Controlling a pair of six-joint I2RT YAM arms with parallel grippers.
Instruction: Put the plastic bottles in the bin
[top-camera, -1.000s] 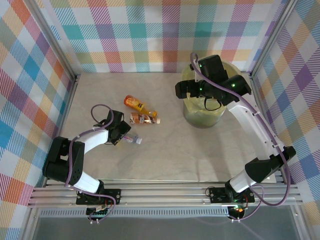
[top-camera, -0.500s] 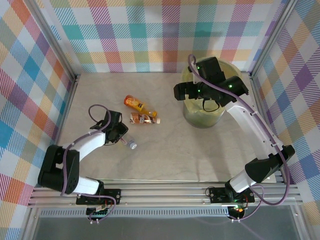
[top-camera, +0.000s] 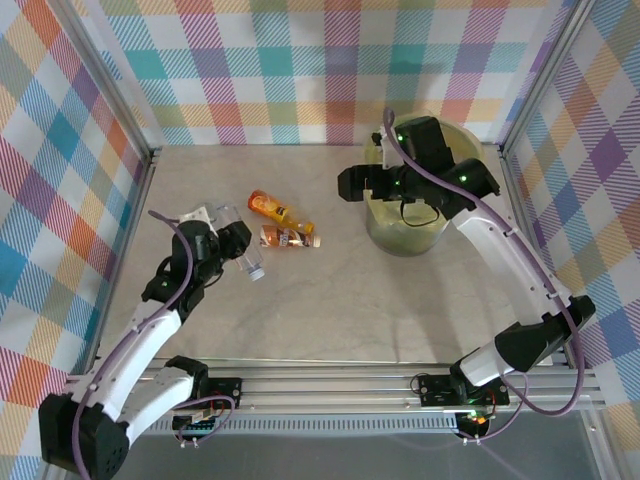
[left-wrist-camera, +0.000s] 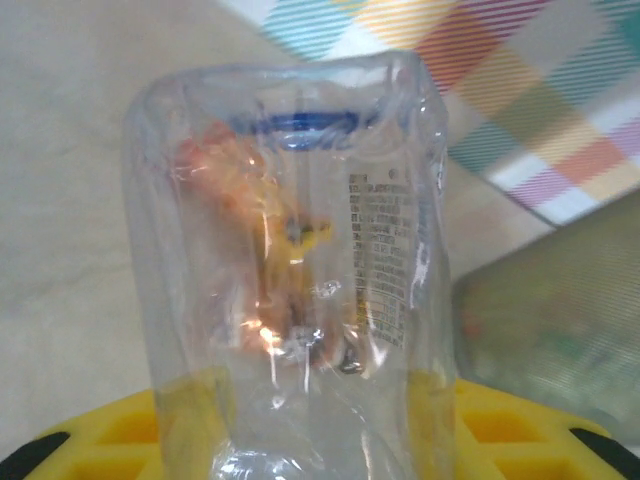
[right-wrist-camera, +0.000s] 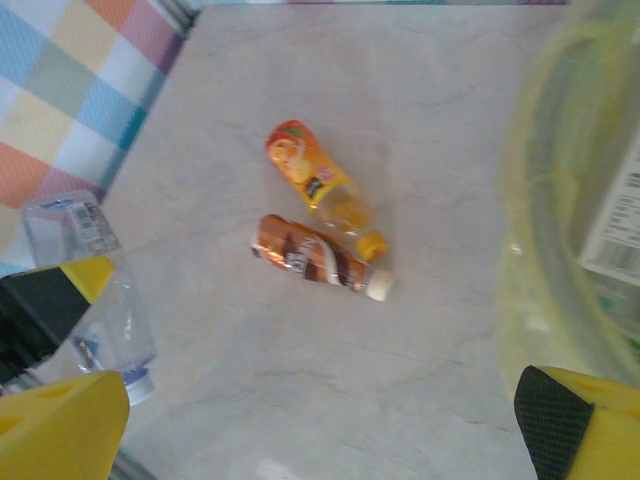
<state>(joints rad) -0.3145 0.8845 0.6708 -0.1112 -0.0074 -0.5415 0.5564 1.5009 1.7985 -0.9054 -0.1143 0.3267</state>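
left tool (top-camera: 228, 241) pinched the clear bottle (left-wrist-camera: 300, 270) around its middle, apparently lifted, well apart from the bin (top-camera: 400, 238); right tool (top-camera: 348, 184) spread by the bin; bottle looked light, thin, crushable, slippery

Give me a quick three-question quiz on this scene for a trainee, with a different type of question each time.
1. True or false: the left gripper is shut on the clear bottle.
2. How many bottles lie loose on the table? A one, B two, C three.
3. Fill in: the open ___ gripper hangs at the bin.
Key: 1 true. 2 B, the orange bottle and the brown bottle. 3 right, meaning the right gripper.
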